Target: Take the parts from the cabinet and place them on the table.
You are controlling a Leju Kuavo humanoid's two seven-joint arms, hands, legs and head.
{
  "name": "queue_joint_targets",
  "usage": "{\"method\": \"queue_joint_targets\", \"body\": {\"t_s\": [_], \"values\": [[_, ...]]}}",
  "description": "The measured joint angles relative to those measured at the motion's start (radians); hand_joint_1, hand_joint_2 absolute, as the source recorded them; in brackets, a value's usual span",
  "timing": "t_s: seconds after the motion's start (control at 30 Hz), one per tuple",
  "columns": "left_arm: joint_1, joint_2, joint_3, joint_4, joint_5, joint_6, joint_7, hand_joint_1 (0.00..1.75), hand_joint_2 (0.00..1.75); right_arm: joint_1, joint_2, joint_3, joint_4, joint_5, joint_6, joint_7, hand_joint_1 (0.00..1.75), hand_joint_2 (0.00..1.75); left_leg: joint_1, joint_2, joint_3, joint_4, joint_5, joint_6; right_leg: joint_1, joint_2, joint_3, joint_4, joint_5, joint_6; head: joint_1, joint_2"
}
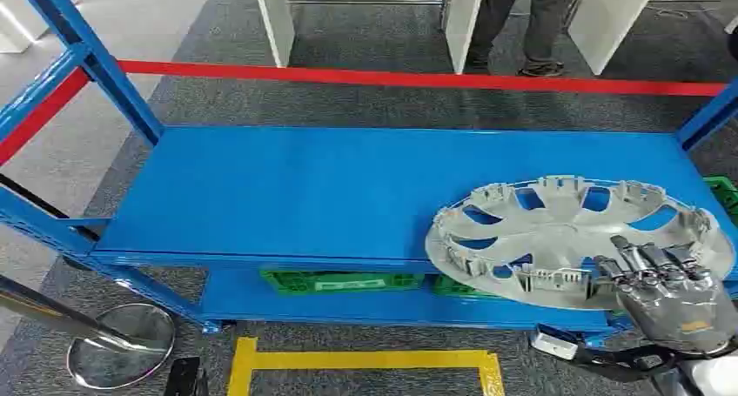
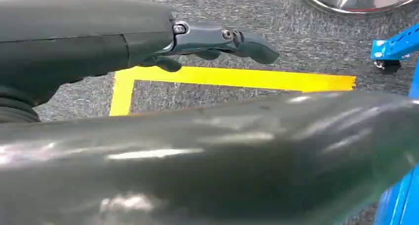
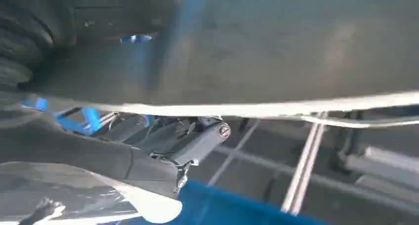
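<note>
Silver hubcap (image 1: 574, 235) is held inner side up above the front right corner of the blue shelf (image 1: 348, 187), its near rim hanging past the shelf's front edge. Right hand (image 1: 666, 296) grips that near rim at the right, fingers (image 1: 648, 257) hooked over the top of the rim. In the right wrist view the hand (image 3: 163, 141) sits against the hubcap's grey underside (image 3: 296, 47). Left hand (image 2: 217, 39) hangs over grey carpet and a yellow tape line (image 2: 237, 77), fingers out straight and holding nothing. Green crates (image 1: 339, 280) sit on the lower shelf. Round metal stand base (image 1: 122, 344) on the floor at front left. A person's legs (image 1: 526, 22) stand beyond the red bar (image 1: 418, 78).
</note>
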Motion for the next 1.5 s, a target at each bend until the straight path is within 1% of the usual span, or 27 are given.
{"method": "queue_joint_targets", "body": {"t_s": [0.1, 0.2, 0.4, 0.57, 0.83, 1.13, 1.17, 1.27, 1.4, 1.5], "values": [[0.0, 0.0, 0.001, 0.0, 0.0, 0.0, -0.003, 0.0, 0.0, 0.002, 0.057, -0.048, -0.064, 0.0, 0.0, -0.037, 1.75, 1.75, 0.0, 0.0, 0.0, 0.0, 0.0, 0.0, 0.0, 0.0, 0.0, 0.0, 0.0, 0.0, 0.0, 0.0], [0.0, 0.0, 0.001, 0.0, -0.002, 0.0, -0.005, 0.0, 0.0, 0.003, 0.097, -0.072, -0.118, 0.0, 0.0, -0.062, 1.75, 1.75, 0.0, 0.0, 0.0, 0.0, 0.0, 0.0, 0.0, 0.0, 0.0, 0.0, 0.0, 0.0, 0.0, 0.0], [0.0, 0.0, 0.002, 0.0, -0.013, 0.0, -0.007, 0.0, 0.0, 0.002, 0.144, -0.085, -0.214, 0.0, 0.0, -0.101, 1.75, 1.75, 0.0, 0.0, -0.001, 0.0, 0.0, 0.0, -0.001, 0.0, 0.0, 0.0, 0.0, 0.0, 0.0, 0.0], [-0.001, 0.0, 0.002, 0.0, -0.024, 0.0, -0.012, 0.0, 0.0, -0.007, 0.154, -0.08, -0.268, 0.001, 0.0, -0.099, 1.75, 1.75, 0.0, 0.0, -0.001, 0.0, 0.0, 0.0, 0.0, 0.0, 0.0, 0.0, 0.0, 0.0, 0.0, 0.0], [-0.002, 0.002, 0.001, 0.0, -0.05, -0.01, -0.027, 0.0, 0.0, -0.028, 0.154, -0.05, -0.328, 0.001, 0.0, -0.09, 1.75, 1.75, 0.0, 0.0, -0.001, 0.0, 0.0, 0.0, 0.0, 0.0, 0.0, 0.0, 0.0, 0.0, 0.0, 0.0], [-0.006, 0.001, 0.0, 0.0, -0.057, -0.01, -0.025, 0.0, 0.0, -0.043, 0.154, -0.025, -0.365, 0.002, 0.0, -0.085, 1.75, 1.75, 0.0, 0.0, -0.001, 0.0, 0.0, 0.0, 0.0, 0.0, 0.0, 0.0, 0.0, 0.0, 0.0, 0.0], [-0.006, 0.002, 0.0, 0.0, -0.057, -0.011, -0.027, 0.0, 1.75, -0.043, 0.154, -0.024, -0.368, 0.002, 0.0, -0.086, 1.75, 1.75, 0.0, 0.0, -0.001, 0.0, 0.0, 0.0, 0.0, 0.0, 0.0, 0.0, 0.0, 0.0, 0.0, 0.0], [-0.006, 0.002, 0.0, 0.0, -0.057, -0.024, -0.056, 0.0, 1.75, -0.043, 0.154, -0.021, -0.379, 0.002, 0.0, -0.091, 1.75, 1.75, 0.0, 0.0, -0.001, 0.0, 0.0, 0.0, 0.0, 0.0, 0.0, 0.0, 0.0, 0.0, 0.0, 0.0], [-0.006, 0.002, -0.002, 0.0, -0.065, -0.021, -0.077, 0.0, 1.75, -0.041, 0.154, -0.019, -0.39, 0.002, 0.0, -0.099, 1.75, 1.75, 0.0, 0.0, -0.001, 0.0, 0.0, 0.0, 0.0, 0.0, 0.0, 0.0, 0.0, 0.0, 0.0, 0.0], [-0.006, 0.002, -0.002, 0.0, -0.064, -0.027, -0.109, 0.0, 1.75, -0.035, 0.154, -0.016, -0.4, 0.002, 0.0, -0.105, 1.75, 1.75, 0.0, 0.0, -0.001, 0.0, 0.0, 0.0, 0.0, 0.0, 0.0, 0.0, 0.0, 0.0, 0.0, 0.0]]}}
